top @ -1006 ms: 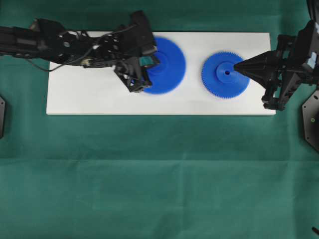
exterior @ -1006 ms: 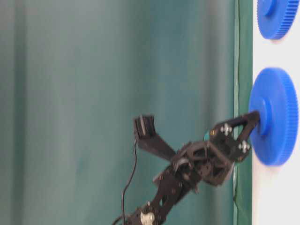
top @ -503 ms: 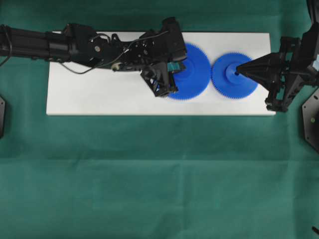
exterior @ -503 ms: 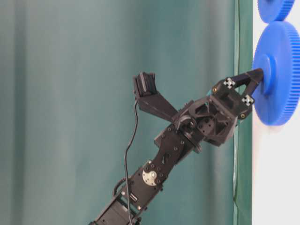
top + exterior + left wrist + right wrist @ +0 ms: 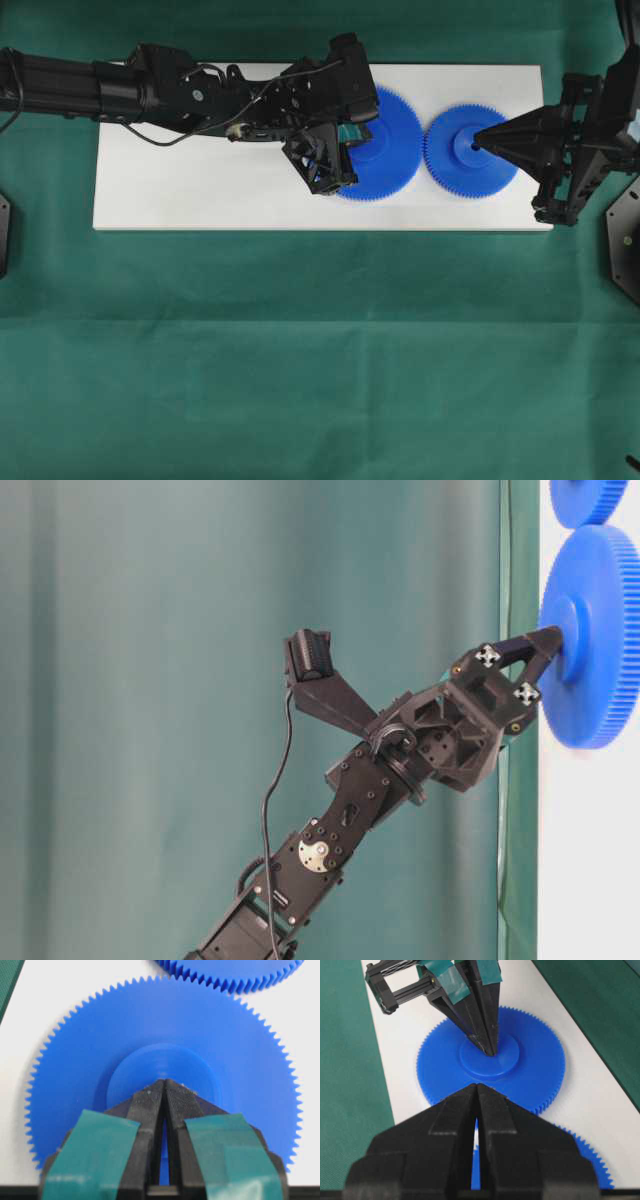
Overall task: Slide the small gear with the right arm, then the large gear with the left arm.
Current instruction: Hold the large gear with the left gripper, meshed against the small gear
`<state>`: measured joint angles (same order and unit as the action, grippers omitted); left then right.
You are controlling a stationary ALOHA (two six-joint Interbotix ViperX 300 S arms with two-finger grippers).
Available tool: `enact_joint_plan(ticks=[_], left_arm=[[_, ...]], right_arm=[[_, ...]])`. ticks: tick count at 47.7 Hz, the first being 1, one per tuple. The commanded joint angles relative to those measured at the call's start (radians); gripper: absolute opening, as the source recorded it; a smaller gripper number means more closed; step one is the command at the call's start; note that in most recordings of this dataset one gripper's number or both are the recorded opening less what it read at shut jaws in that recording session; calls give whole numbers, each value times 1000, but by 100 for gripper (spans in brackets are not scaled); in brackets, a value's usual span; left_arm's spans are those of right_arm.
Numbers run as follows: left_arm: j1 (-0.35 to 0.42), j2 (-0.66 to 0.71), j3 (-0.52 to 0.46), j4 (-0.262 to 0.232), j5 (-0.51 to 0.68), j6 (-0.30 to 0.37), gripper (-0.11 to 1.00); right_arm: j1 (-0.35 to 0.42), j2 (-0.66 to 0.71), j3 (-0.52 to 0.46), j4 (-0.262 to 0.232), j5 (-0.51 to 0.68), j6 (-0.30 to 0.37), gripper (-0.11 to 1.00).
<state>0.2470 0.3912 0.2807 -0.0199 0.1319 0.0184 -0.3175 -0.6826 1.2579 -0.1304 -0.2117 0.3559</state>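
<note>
Board: white rectangular board [image 5: 200, 190] lies on the green cloth [image 5: 320, 350] and carries both blue gears.
Large gear: the large gear [image 5: 392, 150] sits right of the board's middle — its toothed rim meets that of the small gear [image 5: 490, 165] on its right, the two rims touching or meshed in the overhead view.
Small gear: near the board's right end, flat, raised hub upward.
Left arm: the left arm [image 5: 120, 90] reaches in from the left across the board's far edge, a thin cable running along it.
Left gripper: the left gripper [image 5: 164, 1085], its fingers wrapped in teal tape [image 5: 92, 1152], has the jaws drawn together to a point; the tips press on the large gear's raised hub [image 5: 165, 1067] at its centre, gripping nothing.
Right arm: the right arm [image 5: 590, 130] stands at the board's right end.
Right gripper: the right gripper [image 5: 478, 142] has its jaws together as well — a slit between them in the right wrist view — with the tip well above the small gear, not touching it.
Table-level view: the left gripper's tip touches the hub of the large gear [image 5: 595, 640], which lies flat on the board.
</note>
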Motion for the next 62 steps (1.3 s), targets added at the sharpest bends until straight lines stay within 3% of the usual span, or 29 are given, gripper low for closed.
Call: enact_joint_plan(ticks=[1, 38, 62], left_arm=[[-12, -11, 3, 2, 17, 3, 0], [-26, -41, -15, 2, 12, 3, 0], [-23, -155, 6, 2, 12, 28, 0]], right_arm=[[3, -2, -11, -2, -9, 2, 51], [5, -2, -8, -2, -9, 3, 51], [14, -2, -9, -2, -11, 5, 51]])
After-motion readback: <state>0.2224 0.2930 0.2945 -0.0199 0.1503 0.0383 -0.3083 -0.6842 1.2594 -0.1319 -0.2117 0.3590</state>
